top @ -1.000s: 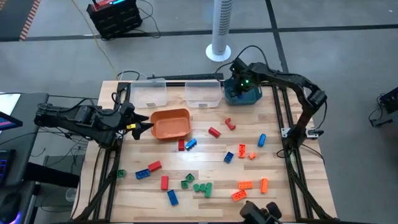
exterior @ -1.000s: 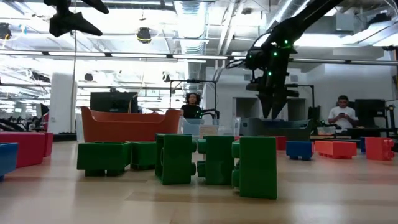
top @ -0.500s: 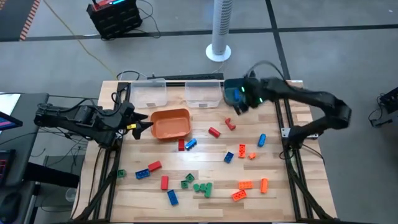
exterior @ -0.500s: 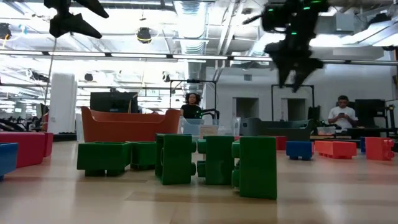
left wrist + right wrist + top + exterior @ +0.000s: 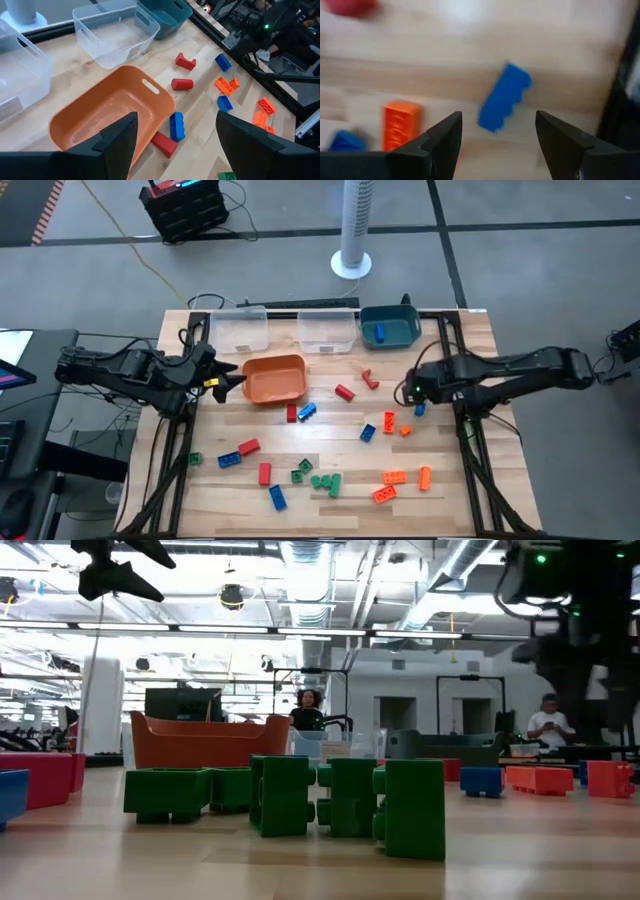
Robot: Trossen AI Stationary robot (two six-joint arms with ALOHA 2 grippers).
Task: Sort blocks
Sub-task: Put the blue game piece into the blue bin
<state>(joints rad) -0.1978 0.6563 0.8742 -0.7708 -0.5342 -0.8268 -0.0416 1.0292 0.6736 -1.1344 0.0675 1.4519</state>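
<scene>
Several small blocks in red, blue, green and orange lie scattered on the wooden table [image 5: 450, 510]. My right gripper [image 5: 415, 393] points down, open, just above a blue block [image 5: 421, 408], which lies flat on the table. In the right wrist view that blue block [image 5: 504, 97] shows beyond the open fingers of my right gripper [image 5: 497, 145], which touch nothing. My left gripper [image 5: 228, 381] hangs open at the left of the orange bin [image 5: 274, 378], above the table. In the left wrist view my left gripper [image 5: 175, 150] is empty. One blue block [image 5: 381, 333] lies in the teal bin [image 5: 392, 322].
Two clear bins [image 5: 240, 330] [image 5: 327, 330] stand at the far edge beside the teal bin. Orange blocks [image 5: 389, 421] and another blue block [image 5: 368, 432] lie close to my right gripper. Green blocks [image 5: 325, 481] cluster near the front edge. A dark frame rail [image 5: 470, 445] runs along the table's right.
My right gripper has swung away from above the teal bin toward the table's near edge and is still moving, now over a blue block near the right rail. The teal bin is uncovered now, and a blue block shows in it.
</scene>
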